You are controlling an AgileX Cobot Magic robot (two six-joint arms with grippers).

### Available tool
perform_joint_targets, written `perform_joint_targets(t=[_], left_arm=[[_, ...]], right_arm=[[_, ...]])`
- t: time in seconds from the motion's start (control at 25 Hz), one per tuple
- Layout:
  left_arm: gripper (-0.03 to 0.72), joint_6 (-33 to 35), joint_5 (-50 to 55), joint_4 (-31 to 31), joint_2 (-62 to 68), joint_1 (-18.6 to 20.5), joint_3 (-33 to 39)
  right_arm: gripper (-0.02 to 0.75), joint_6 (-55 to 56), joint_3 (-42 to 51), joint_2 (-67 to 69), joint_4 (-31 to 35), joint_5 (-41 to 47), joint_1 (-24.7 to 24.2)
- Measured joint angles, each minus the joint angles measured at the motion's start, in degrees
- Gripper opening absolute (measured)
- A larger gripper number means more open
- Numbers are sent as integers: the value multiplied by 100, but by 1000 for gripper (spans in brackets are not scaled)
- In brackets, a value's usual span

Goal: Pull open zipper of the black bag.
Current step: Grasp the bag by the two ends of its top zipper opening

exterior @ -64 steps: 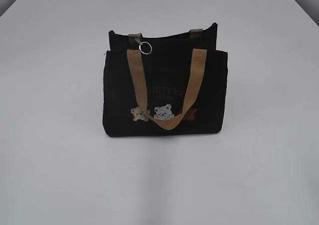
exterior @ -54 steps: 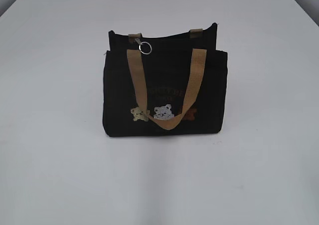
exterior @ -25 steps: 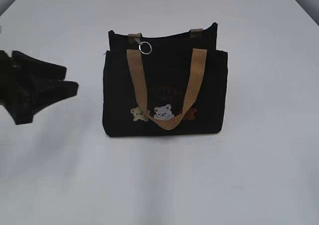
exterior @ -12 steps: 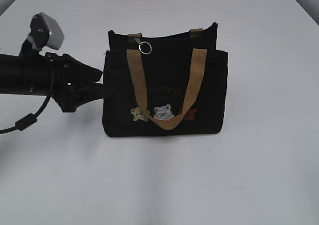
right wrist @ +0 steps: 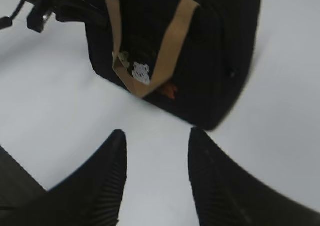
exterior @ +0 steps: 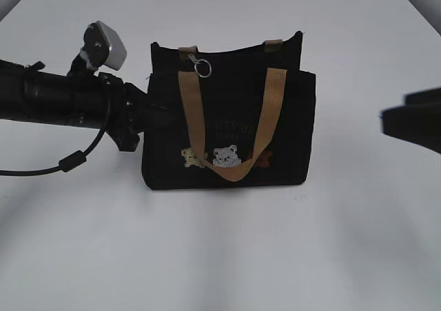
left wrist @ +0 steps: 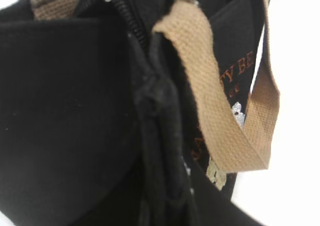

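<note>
Left hand (exterior: 148, 111) against black bag (exterior: 227, 125); tan handle (exterior: 231, 128) draped across its front.

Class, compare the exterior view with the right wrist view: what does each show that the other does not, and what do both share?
Only the exterior view shows the silver ring pull at the top edge of the black bag. Only the right wrist view looks out between the right gripper's open jaws, apart from the bag. Both show the bag's tan handle and the left arm at the bag's side.

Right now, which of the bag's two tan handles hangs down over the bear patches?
The front handle; it droops across the bag's face, while the back handle shows only stubs.
</note>
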Motion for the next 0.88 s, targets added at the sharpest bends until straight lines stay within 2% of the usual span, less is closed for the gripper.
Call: perform_joint_targets(t=[0.12,0.2,0.28,0.52,0.68,0.72,0.8,0.88], left_arm=[[63,0,-8,-16,0,-6,-4],[63,0,-13,-22,0,-6,-4],[63,0,-13,-22,0,-6,-4],[63,0,-13,-22,0,-6,-4],[63,0,-13,-22,0,-9,-4],[63,0,-27,-22,0,-9,-4],[63,0,-45,-22,0,-9,-4],[63,0,-46,-26,0,-13,-4]], right_arm=[[326,-1996,-559,1881,1613,-475,520],[326,-2782,-1185,2904,2229,-820,948],[326,-3149,-1977,3834,2481,-1003,1298],[326,-3248,-3830,5825,2623,-1045,2037],[307,-3034,-4305,6421,2562,-1148,2357],[255,-2860,-4306,6464,2436,-1259,2406],[94,-2334,-4311,6447,2037,-1342,2412],[12,-1731,-4311,6294,1556,-1353,2301]])
